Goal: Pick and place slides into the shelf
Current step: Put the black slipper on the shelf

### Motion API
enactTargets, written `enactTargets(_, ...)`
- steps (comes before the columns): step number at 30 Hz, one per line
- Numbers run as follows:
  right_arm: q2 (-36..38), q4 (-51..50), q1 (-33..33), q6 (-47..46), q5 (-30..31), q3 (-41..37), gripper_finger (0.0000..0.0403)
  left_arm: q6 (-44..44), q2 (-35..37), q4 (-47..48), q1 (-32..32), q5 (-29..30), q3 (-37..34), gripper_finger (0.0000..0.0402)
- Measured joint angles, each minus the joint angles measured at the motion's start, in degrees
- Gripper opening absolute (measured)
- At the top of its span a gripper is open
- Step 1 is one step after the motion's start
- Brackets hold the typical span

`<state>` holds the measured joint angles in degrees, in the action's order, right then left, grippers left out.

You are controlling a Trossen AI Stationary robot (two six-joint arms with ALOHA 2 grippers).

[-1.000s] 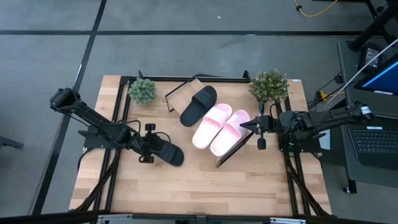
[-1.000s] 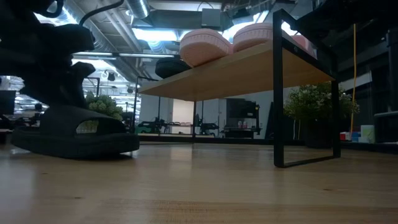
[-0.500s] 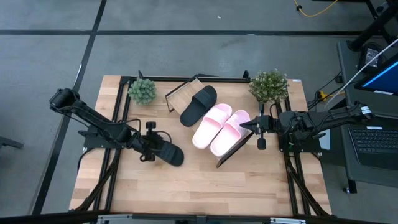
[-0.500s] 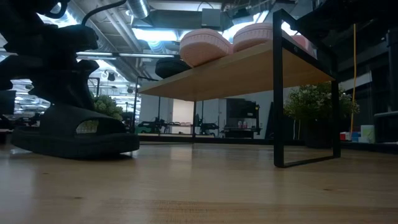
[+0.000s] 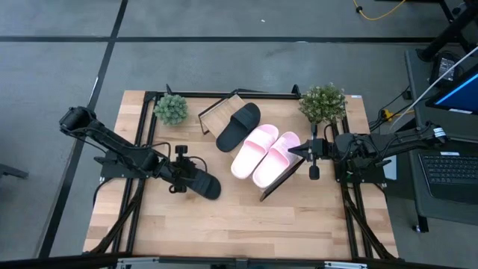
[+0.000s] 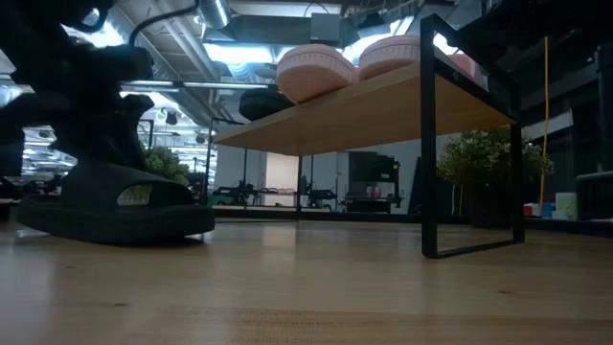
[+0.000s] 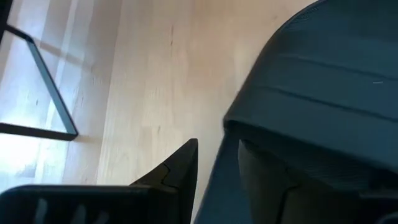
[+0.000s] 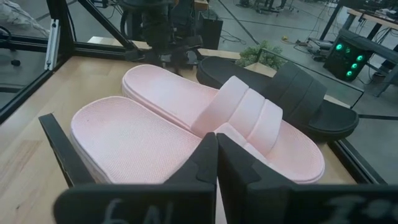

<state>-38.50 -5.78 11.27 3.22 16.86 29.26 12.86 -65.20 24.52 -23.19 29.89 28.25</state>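
Left gripper (image 5: 181, 178) is down at the black slide (image 5: 203, 184) on the bench (image 5: 246, 224), left of the shelf (image 5: 278, 179). Its fingers (image 7: 177, 171) are parted around the slide's strap end; the left wrist view shows one finger just beside the strap, but I can't tell whether it actually touches. The low view shows that slide flat on the bench with the arm on top of it.

Right gripper (image 5: 299, 150) hangs at the shelf's right end, fingers (image 8: 214, 163) pinched together, nothing in them. It sits just over the pink pair.

Shelf runs diagonally across the middle of the bench. On it: pink slide (image 5: 252, 151) and second pink slide (image 5: 275, 158) side by side, touching, at the end nearer the right arm. The other black slide (image 5: 239, 125) lies just beside them toward the far end, overlapping the board's edge. The low view shows the pink pair (image 6: 354, 65) sitting on the board above the black frame (image 6: 428, 144).

Two potted plants (image 5: 171, 108) (image 5: 323, 102) sit at the far corners of the bench. Laptop (image 5: 450, 168) is off the bench on the right.
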Motion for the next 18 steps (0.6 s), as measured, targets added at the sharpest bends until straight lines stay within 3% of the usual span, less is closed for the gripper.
enactTargets(10, 0.0, 0.87, 0.02, -0.13, -0.02, 0.02, 0.0006, -4.73, -6.57, -0.54, 3.31, -0.48, 0.0, 0.0108)
enactTargets(18, 0.0, 0.85, 0.0, -0.06, -0.02, 0.02, 0.0006, -6.0, -7.33, -3.77, 3.36, -0.59, 0.0, 0.0108)
